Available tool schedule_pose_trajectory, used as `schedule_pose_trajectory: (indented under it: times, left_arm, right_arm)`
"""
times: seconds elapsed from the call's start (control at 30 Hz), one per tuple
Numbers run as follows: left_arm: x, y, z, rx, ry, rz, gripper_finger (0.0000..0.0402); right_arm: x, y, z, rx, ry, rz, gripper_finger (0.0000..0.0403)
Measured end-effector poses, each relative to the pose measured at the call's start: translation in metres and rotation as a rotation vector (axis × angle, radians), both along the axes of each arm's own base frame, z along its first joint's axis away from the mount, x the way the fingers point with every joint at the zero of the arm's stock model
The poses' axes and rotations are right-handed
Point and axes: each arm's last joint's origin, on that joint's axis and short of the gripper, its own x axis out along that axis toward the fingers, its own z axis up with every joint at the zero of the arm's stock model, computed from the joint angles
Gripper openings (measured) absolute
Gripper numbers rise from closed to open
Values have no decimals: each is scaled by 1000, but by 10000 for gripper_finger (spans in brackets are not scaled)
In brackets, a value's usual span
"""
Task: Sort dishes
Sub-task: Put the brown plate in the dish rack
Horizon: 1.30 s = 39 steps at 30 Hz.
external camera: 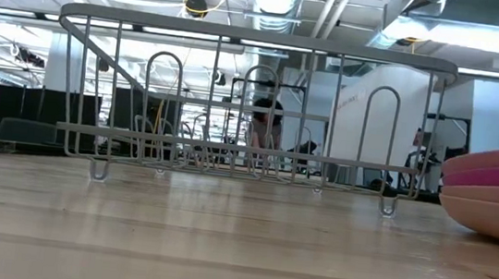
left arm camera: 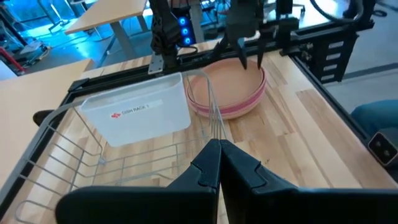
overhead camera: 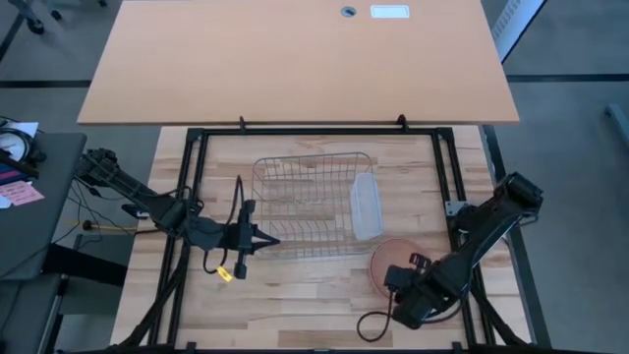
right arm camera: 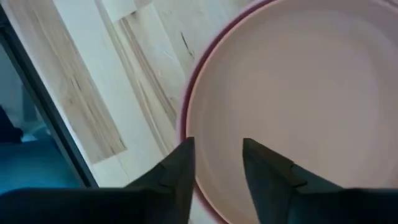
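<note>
Plates [overhead camera: 385, 258] stacked on worktop [overhead camera: 305, 295] just beside wire rack [overhead camera: 310, 202], near tub [overhead camera: 366, 206]; pale pink on top, magenta under it, salmon-orange at the bottom. Right claw [right arm camera: 217, 152] over stack's rim, fingers spread, pinching nothing. Left claw [left arm camera: 219, 163] pressed together, empty, at rack's other side

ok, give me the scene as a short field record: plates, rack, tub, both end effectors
plates: stack on the table right of the rack, pale pink on top, magenta and salmon below
rack: wire rack, no plates in it
tub: translucent tub at the rack's right end
left end effector: shut, by the rack's front edge
right end effector: fingers apart over the top plate's rim
</note>
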Motion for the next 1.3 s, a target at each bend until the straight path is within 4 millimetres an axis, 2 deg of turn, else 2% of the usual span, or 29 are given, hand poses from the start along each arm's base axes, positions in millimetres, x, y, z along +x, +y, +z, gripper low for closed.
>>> schedule_pose_trajectory:
  times: [0.2,0.3,0.47,0.67,0.87,1.3]
  left_arm:
    - [0,0,0,-24,-1,7,0]
    - [0,0,0,-30,-1,9,0]
    - [0,0,0,-42,-1,13,0]
    - [0,0,0,-53,-1,9,0]
    - [0,0,0,-55,-1,7,0]
    - [0,0,0,-66,-1,10,0]
  right_arm:
    - [1,5,-17,67,-51,5,206]
    - [0,4,-19,64,-46,-2,231]
    - [-1,4,-22,44,-27,6,240]
    - [4,10,-34,55,3,14,232]
    - [7,16,-38,122,18,32,214]
    - [16,17,-36,179,-15,103,132]
